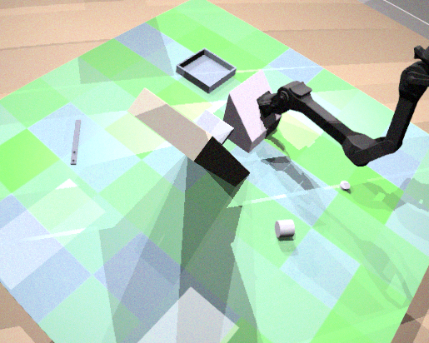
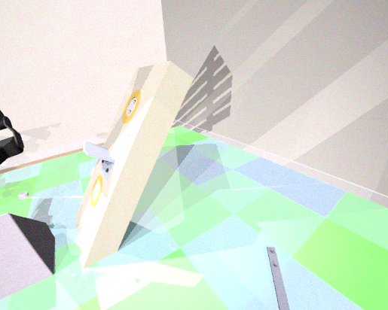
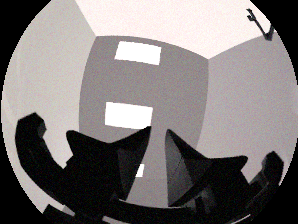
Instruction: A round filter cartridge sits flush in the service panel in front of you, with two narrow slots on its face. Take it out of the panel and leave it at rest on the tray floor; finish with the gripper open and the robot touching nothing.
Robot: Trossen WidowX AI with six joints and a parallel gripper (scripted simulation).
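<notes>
The round filter cartridge (image 2: 131,107), pale with two dark slots, sits inside the upper yellow ring of the leaning cream service panel (image 2: 149,150) (image 1: 165,121). Its face does not show in the top view. The shallow grey tray (image 1: 193,82) stands at the back, with nothing seen in it. My gripper (image 3: 158,131) is nearly closed, with a narrow gap between the fingertips and nothing in it. It points at walls and bright patches in the wrist view, away from panel and tray. It is outside the top and exterior views, where only part of the arm shows.
A pale wedge block (image 1: 248,108) (image 2: 10,256) stands between panel and arm. A light bracket (image 2: 96,151) juts from the panel face above a lower yellow ring (image 2: 92,191). A flat grey bar (image 1: 76,141) (image 2: 277,278), a white cylinder (image 1: 285,228) and a small white piece (image 1: 345,186) (image 2: 23,195) lie around.
</notes>
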